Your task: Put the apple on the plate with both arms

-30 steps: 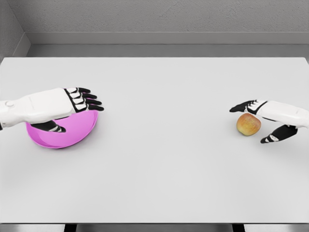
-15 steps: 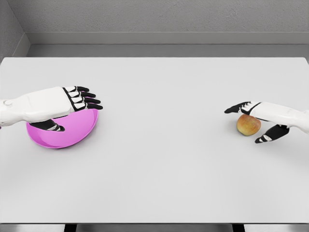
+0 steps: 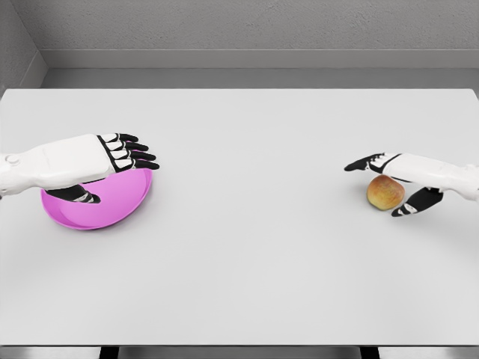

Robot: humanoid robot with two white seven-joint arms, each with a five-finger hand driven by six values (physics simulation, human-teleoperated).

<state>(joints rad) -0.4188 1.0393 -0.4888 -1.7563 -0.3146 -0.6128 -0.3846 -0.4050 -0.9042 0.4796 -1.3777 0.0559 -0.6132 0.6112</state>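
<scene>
A yellow-red apple [image 3: 385, 193] sits on the white table [image 3: 247, 254] at the right. My right hand [image 3: 373, 187] hovers over it, open, with the fingers [image 3: 363, 162] stretched leftward above the apple's top and the thumb [image 3: 408, 206] low against its right side. At the left lies a pink plate [image 3: 105, 211]. My left hand [image 3: 122, 178] is open above the plate's far half, fingers flat and pointing right, thumb [image 3: 81, 196] down over the plate's inside. The left hand hides the plate's back rim.
The table's back edge meets a grey wall, and its front edge runs along the bottom of the view. Only bare tabletop shows between the plate and the apple.
My right hand has slid left over the apple, and its thumb has come in closer to the fruit. The left hand drew back slightly to the left, then held still.
</scene>
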